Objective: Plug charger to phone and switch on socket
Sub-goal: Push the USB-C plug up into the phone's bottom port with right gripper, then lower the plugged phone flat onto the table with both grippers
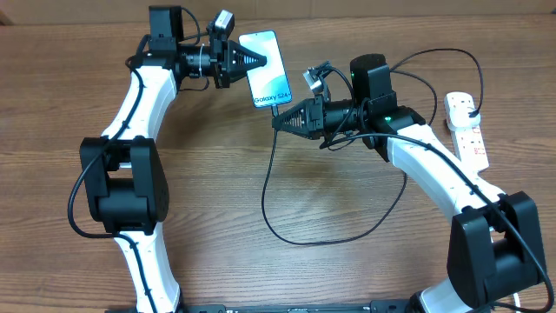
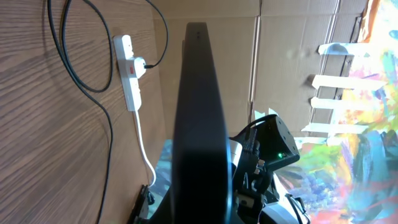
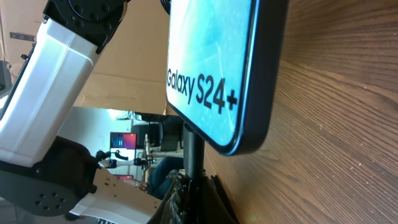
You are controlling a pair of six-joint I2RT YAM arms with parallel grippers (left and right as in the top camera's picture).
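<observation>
At upper centre of the overhead view, the left gripper (image 1: 257,61) clamps the phone (image 1: 269,65) by its edge, jaws closed. Just below, the right gripper (image 1: 278,122), jaws closed, holds the charger (image 3: 193,149) tip against the phone's bottom end; the socket (image 1: 469,135) lies far right.

A phone (image 1: 267,69) with a pale blue screen sits tilted near the top middle of the wooden worktop (image 1: 208,226). The left gripper (image 1: 257,62) is closed on the phone's left long edge. The right gripper (image 1: 278,122) points at the phone's bottom end, pinching the tip of a thin black cable (image 1: 263,200) there. The cable drops toward the front of the worktop, curves in a wide loop and rises behind the right arm. A white power strip (image 1: 469,139) with red switches lies at the right edge, a white plug (image 1: 470,108) seated in it.
</observation>
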